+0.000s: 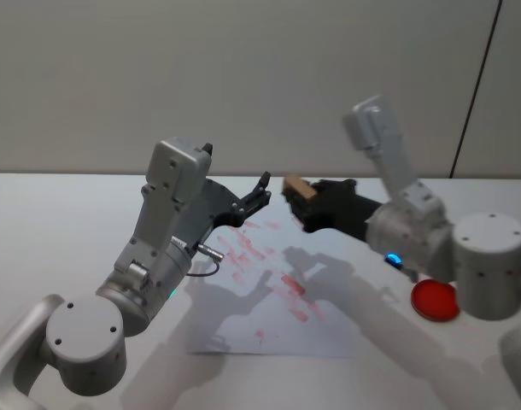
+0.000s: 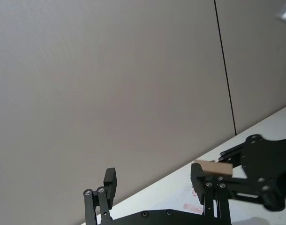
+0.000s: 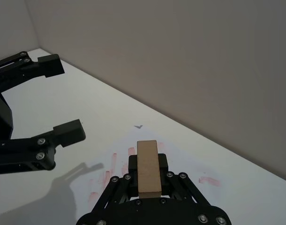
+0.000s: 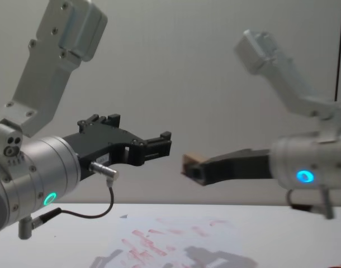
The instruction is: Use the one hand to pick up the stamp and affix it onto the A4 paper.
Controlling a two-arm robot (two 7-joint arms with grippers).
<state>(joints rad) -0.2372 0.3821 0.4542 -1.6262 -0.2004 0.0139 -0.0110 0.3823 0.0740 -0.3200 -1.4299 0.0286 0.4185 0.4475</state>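
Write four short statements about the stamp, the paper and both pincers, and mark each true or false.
1. The right pincer grips the stamp. True.
2. The left pincer is shut. False: it is open and empty.
3. The A4 paper bears red marks. True.
4. The stamp is pressed onto the A4 paper. False: it is held in the air, clear of the sheet.

A: R arm?
B: Raised, reaching in toward centre. Right gripper (image 1: 301,198) in mid-air, fingers pinched on the stamp (image 3: 148,166), blue wrist light on.
A: L arm?
B: Bent, up. Left gripper (image 1: 261,191) faces the right one, tips near, fingers apart.
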